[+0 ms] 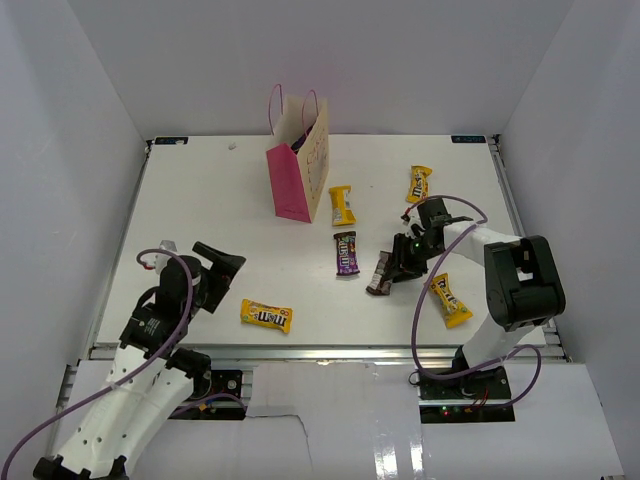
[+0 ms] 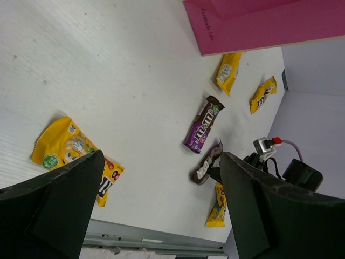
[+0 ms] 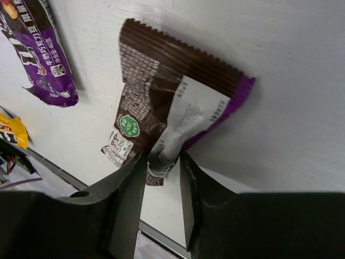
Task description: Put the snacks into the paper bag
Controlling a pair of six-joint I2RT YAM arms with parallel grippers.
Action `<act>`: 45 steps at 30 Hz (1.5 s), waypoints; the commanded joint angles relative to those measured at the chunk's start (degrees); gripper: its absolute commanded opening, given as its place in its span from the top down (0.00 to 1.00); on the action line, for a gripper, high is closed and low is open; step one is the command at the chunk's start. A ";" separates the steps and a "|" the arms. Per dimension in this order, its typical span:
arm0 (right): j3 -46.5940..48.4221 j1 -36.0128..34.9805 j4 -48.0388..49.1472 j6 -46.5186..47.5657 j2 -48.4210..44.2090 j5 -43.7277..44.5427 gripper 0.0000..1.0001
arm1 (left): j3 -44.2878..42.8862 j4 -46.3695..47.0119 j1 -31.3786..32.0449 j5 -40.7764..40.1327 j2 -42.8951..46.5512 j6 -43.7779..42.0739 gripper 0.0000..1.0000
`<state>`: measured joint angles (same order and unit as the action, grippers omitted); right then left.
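The pink paper bag (image 1: 295,180) stands upright at the back centre; its pink side shows in the left wrist view (image 2: 259,21). My right gripper (image 1: 392,270) is shut on the white-label end of the brown-white bar (image 3: 161,91), low at the table surface. The purple bar pack (image 1: 346,253) lies just left of it. Yellow packs (image 1: 450,299) lie at the front left (image 1: 266,316), beside the bag (image 1: 342,205), at the back right (image 1: 418,184) and by the right arm. My left gripper (image 1: 225,265) is open and empty, above the left of the table. The dark-blue bag is out of view.
White walls enclose the table on three sides. An aluminium rail (image 1: 330,350) runs along the near edge. The right arm's cable (image 1: 420,310) loops over the front right of the table.
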<state>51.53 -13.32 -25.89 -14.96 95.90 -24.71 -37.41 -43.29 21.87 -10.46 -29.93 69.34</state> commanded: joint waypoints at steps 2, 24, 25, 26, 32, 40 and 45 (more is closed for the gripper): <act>-0.90 -0.21 3.12 0.11 1.66 8.09 0.69 | 3.04 -1.71 -0.16 1.23 0.49 5.01 0.02; 15.41 3.92 9.54 32.36 -13.37 -17.04 0.92 | 10.25 -0.04 -0.16 9.93 1.81 -0.70 0.02; 17.01 3.74 9.89 32.62 -13.11 -17.04 0.92 | 10.16 0.04 -0.16 10.02 1.90 -1.13 0.02; 18.59 2.87 10.42 33.24 -13.02 -17.21 0.92 | 10.16 0.22 -0.16 10.02 1.90 -1.31 0.02; 36.42 -5.73 15.25 33.86 -9.95 -12.74 0.92 | 10.25 0.92 -0.16 10.37 1.19 -2.28 0.02; 63.23 -16.37 20.08 28.68 5.25 -1.59 0.92 | 10.43 2.07 -0.16 10.37 0.49 -2.54 0.02; 72.47 -20.86 25.61 28.76 13.95 8.35 0.92 | 10.42 2.24 -0.16 12.83 0.66 -2.63 0.02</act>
<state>120.42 -33.01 -5.52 14.70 106.17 -24.18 -27.03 -41.93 21.87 0.58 -29.45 67.29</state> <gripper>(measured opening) 0.198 0.979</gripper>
